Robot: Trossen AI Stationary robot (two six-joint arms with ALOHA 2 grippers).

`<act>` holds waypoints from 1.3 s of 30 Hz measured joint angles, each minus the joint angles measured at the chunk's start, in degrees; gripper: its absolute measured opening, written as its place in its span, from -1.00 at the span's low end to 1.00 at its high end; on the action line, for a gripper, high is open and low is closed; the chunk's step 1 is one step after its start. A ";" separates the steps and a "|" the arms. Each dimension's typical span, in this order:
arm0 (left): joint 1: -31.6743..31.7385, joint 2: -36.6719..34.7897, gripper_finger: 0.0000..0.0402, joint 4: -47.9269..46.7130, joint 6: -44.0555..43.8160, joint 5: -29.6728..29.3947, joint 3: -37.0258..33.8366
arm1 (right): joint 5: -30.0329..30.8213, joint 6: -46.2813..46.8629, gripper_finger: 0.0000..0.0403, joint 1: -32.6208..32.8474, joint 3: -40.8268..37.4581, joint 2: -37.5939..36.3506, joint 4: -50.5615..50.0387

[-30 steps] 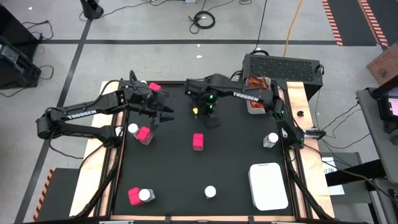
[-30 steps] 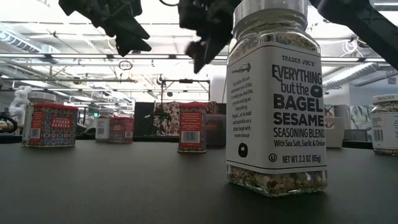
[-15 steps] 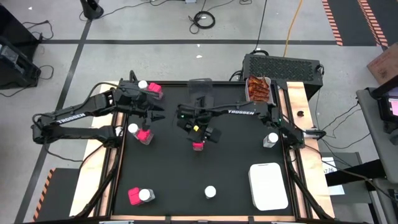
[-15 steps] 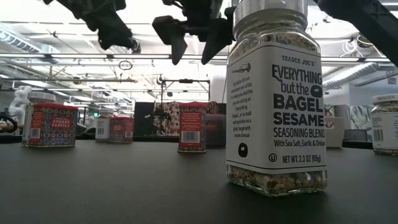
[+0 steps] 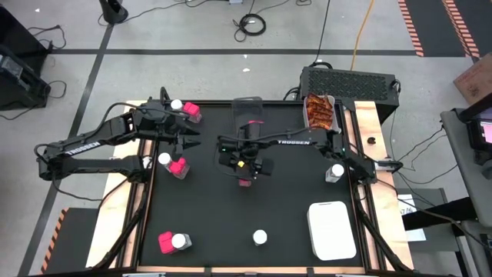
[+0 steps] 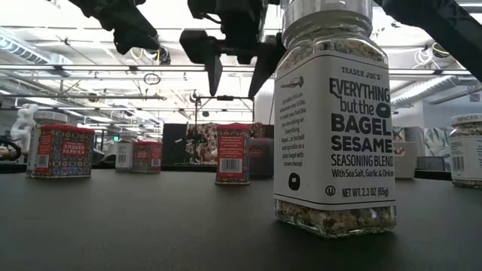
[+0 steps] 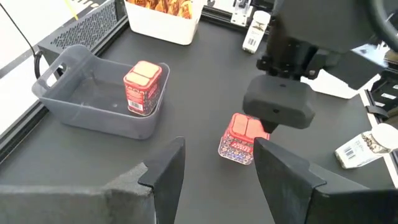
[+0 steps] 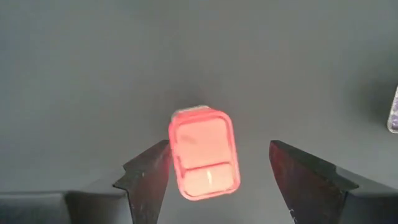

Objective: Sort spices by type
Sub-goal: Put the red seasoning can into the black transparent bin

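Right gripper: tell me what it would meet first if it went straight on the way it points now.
Pointing straight down with jaws open, the right gripper would likely meet the bright pink cube-like spice tin on the black table; the tin sits between its fingers, closer to the left one.

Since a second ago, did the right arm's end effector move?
Yes. The right end effector swung from near the grey tray at the table's back edge toward the table's middle, and now hangs open right above the pink tin.

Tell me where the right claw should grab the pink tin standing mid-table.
Probably from straight above: the pink tin stands upright and alone on the black table, top face clear. The right claw hangs open over it, one finger at each long side; closing on those two flat sides looks best.
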 joint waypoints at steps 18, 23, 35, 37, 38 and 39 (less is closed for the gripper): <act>0.00 0.04 -0.03 0.01 -1.69 0.00 0.00 | 5.29 -9.04 0.33 -0.44 -8.07 0.00 5.07; 0.00 0.04 -0.03 0.04 -1.85 0.00 0.00 | 5.27 -9.06 0.33 -0.44 -8.88 -0.06 6.65; 0.00 0.04 -0.03 0.08 -1.82 -0.27 0.00 | 5.02 -7.35 0.33 -0.33 -14.77 -0.09 11.39; 0.00 0.04 -0.03 0.07 -1.82 -0.47 0.00 | 5.02 -6.36 0.33 -0.33 -14.88 -0.07 11.56; 0.00 0.04 -0.03 0.07 -1.81 -0.55 0.00 | 5.02 -5.96 0.32 -0.33 -14.88 -0.07 11.68; 0.00 0.02 -0.03 0.08 -1.80 -0.57 0.00 | 5.01 -5.60 0.32 -0.33 -14.85 -0.09 11.87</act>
